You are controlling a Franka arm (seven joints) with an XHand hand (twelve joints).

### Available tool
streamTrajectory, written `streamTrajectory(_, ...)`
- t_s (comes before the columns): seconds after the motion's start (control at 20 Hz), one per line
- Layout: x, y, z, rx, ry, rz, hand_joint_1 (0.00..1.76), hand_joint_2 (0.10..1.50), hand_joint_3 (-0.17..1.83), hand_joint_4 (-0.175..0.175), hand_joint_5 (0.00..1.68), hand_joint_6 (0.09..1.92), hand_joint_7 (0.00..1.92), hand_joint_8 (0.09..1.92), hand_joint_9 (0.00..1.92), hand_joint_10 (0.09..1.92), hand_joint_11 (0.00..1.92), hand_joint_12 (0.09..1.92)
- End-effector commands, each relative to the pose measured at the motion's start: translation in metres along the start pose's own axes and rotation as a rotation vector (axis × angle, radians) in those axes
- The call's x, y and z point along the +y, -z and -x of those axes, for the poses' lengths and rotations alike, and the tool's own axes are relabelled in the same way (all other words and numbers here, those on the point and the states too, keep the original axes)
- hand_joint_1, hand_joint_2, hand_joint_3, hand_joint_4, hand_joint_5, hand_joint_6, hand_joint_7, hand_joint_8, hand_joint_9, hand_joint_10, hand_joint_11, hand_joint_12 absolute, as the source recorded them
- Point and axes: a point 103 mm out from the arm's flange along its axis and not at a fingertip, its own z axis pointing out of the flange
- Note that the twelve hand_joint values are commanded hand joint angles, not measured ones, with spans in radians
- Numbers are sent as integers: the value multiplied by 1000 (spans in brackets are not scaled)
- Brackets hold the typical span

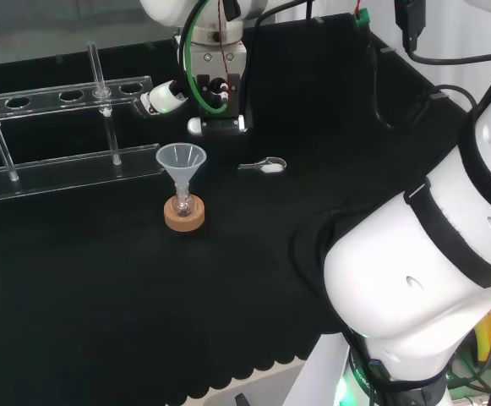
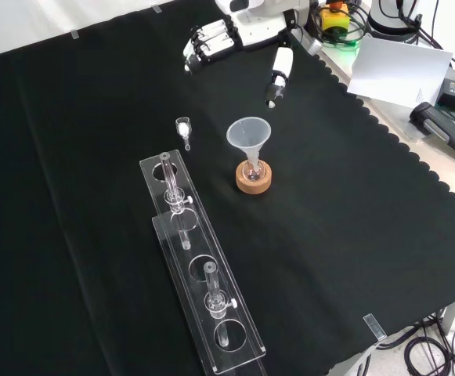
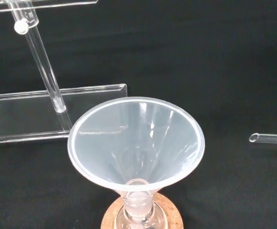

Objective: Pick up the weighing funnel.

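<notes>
Now weighing funnel (image 1: 262, 167) lying flat on black cloth (image 1: 101, 279), small clear scoop w/ short stem, whitish in bowl, right of funnel (image 1: 181, 161) in head view, not touching, hand (image 1: 214, 101) farther back, fingers relaxed, holding nothing.

The white arm (image 1: 414, 279) stretches from its big links at the head view's right across to the far side, where the hand (image 1: 215, 85) hangs at its end. The fingers (image 2: 211, 39) lie straight and side by side, with the thumb (image 2: 279, 72) spread well apart from them, and the hand is empty.
</notes>
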Motion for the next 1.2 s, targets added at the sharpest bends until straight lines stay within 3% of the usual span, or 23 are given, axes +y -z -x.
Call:
streamTrajectory(0.05, -2, 1, 0, 3, -11, 8, 453, 639, 20, 22, 0, 87, 140, 485, 0, 792, 0, 616)
streamTrajectory(0.45, -4, 3, 1, 0, -18, 78, 466, 650, 23, 22, 6, 87, 144, 508, 0, 817, 0, 616)
streamTrajectory(0.75, -8, 27, 12, -19, -7, 101, 476, 656, 22, 22, 44, 87, 172, 555, 4, 899, 0, 672)
streamTrajectory(0.95, -15, 46, 36, -43, -7, 110, 477, 660, 23, 22, 70, 87, 200, 569, 25, 913, 0, 686)
streamTrajectory(1.2, -16, 63, 73, -106, 2, 61, 487, 666, 23, 24, 116, 87, 240, 572, 78, 902, 0, 814)
